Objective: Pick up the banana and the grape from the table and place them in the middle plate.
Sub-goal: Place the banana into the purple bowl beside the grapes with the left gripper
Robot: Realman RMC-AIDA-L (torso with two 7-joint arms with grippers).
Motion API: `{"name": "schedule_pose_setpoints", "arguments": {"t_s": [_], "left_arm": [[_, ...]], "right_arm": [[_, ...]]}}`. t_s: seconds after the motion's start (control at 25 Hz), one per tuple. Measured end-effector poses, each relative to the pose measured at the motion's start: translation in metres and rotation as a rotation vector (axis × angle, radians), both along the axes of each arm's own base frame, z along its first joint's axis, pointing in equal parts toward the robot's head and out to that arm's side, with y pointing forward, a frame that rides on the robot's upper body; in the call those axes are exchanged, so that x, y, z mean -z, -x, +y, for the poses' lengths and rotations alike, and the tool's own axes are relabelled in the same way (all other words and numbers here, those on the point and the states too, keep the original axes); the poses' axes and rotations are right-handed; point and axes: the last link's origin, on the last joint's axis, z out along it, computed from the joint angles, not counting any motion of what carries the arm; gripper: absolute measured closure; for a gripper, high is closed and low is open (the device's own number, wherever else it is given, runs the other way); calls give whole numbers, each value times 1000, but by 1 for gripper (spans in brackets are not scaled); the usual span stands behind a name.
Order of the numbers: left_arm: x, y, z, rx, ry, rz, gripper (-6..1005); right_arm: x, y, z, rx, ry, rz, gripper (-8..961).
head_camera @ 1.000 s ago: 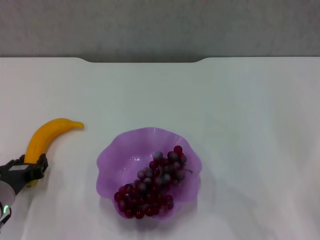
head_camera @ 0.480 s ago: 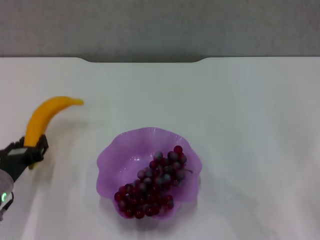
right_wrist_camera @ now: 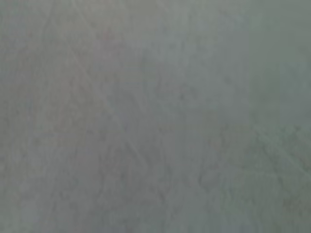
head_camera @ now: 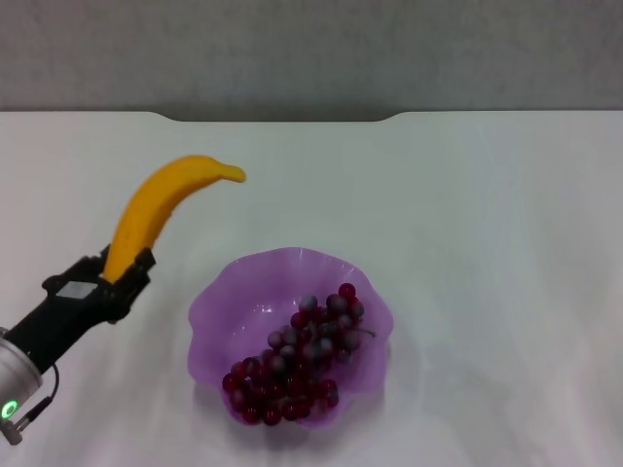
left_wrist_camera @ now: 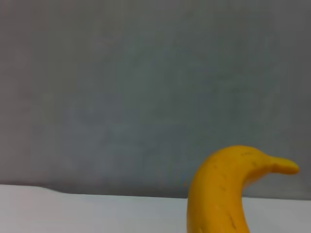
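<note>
In the head view, the curved yellow-orange banana (head_camera: pixel 161 212) is held clear of the white counter (head_camera: pixel 487 243), clamped at its near end by the fingers of the left gripper (head_camera: pixel 122 270), left of the translucent purple scalloped plate (head_camera: pixel 219 302). The bunch of dark red-purple grapes (head_camera: pixel 297 365) already fills the plate's near right half. With only one end pinched, the long free end could swing or slip out.

In the left wrist view, the banana's tip (left_wrist_camera: pixel 279 166) is seen against the grey wall. A low approach could catch the wavy rim and shift the plate.

The right wrist view shows only a blank surface; the right gripper is not seen.
</note>
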Motion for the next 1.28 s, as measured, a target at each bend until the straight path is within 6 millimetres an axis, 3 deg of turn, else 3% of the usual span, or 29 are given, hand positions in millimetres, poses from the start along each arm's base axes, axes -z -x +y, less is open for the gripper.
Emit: {"name": "schedule_pose_setpoints", "arguments": {"t_s": [0.2,0.64,0.96,1.28], "left_arm": [[1,-8,-8,93,99,-10,491],[27,-28,-13,240,265,75,491],[51,-51,0,313,345,134,490],[65,-53,21,252,355,265,491]], "right_arm": [[0,0,3,-5,10,3,953],[3,1,10,-8,34,7,953],[5,4,15,-24,45,2,953],[8,7,16,-34,56,-1,953]]}}
